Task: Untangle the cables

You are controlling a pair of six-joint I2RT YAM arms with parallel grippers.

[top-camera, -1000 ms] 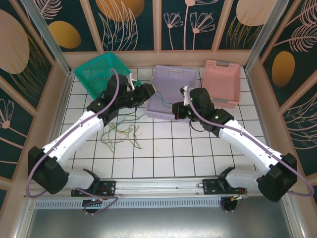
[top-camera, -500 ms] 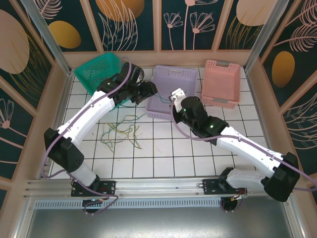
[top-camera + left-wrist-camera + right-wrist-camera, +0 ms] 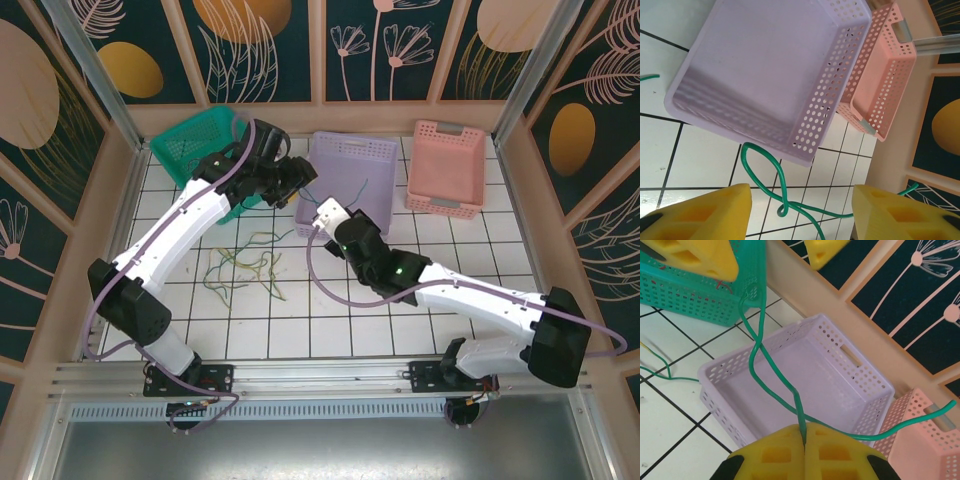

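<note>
Lilac basket behind grn cable

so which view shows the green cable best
Right wrist: the green cable is pinched in the shut right gripper, and its crossed loop stands clear against the purple basket. Left wrist shows a loop of it between the fingers of the open left gripper. Top external gives just a faint thin line.

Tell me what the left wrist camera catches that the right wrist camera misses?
Left wrist, not right: an orange oval on the dark wall. Right wrist, not left: the green basket, and the right gripper shut on the green cable. Both: that cable, the open left gripper, the purple basket and the pink basket.
</note>
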